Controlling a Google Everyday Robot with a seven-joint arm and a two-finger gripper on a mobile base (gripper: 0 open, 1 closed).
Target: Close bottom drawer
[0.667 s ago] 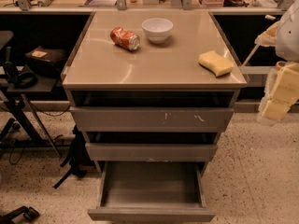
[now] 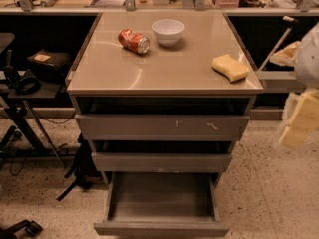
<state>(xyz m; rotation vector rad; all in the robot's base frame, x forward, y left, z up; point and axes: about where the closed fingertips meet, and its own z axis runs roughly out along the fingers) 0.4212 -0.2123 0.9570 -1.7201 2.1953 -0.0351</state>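
The bottom drawer [image 2: 162, 228] is the lowest of three grey drawers in the cabinet [image 2: 164, 81]. It stands pulled far out toward me, and its shallow box is empty inside. The mid drawer [image 2: 162, 162] and the scratched top drawer [image 2: 162, 127] sit a little proud of the frame. My gripper [image 2: 298, 122] shows as a blurred white and yellowish shape at the right edge of the view. It is to the right of the cabinet and higher than the cabinet top, well above and to the right of the bottom drawer, and touches nothing.
On the cabinet top lie a red can [image 2: 133, 40] on its side, a white bowl [image 2: 168, 31] and a yellow sponge [image 2: 230, 67]. A dark stand with cables [image 2: 30, 83] is on the left. Speckled floor [image 2: 264, 193] lies to the right of the drawers.
My arm at the right edge has dropped a little lower. The cabinet, its drawers and the things on top have not moved.
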